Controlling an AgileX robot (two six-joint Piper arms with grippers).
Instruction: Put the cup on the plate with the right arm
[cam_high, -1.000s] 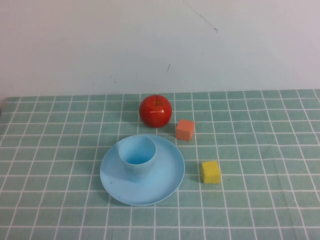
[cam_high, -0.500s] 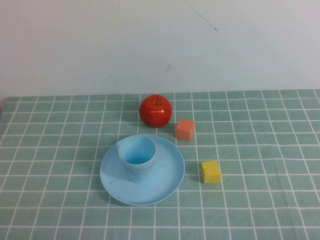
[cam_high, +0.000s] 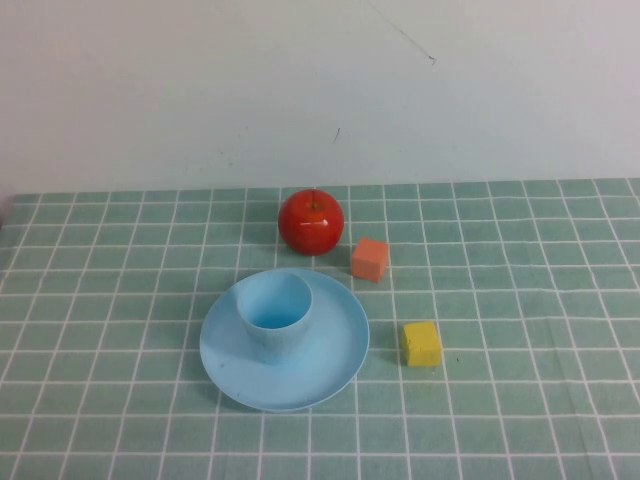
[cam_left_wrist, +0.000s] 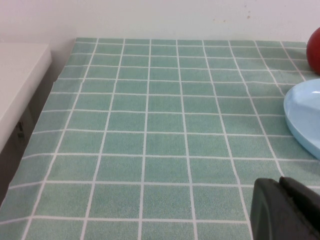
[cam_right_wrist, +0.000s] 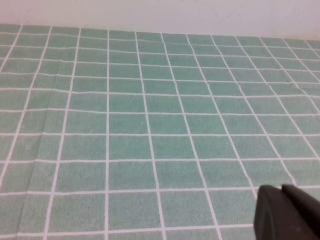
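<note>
resting cup (cam_high: 274, 316) on plate (cam_high: 330, 372) | left hand (cam_left_wrist: 286, 210), right hand (cam_right_wrist: 286, 214) parked above the table, pressed together

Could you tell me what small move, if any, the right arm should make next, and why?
Probably none beyond staying parked. The cup already stands upright on the plate, with nothing gripping it. The right gripper sits well above bare tablecloth, away from both, and the left gripper is likewise well above the table, away from the plate.
</note>
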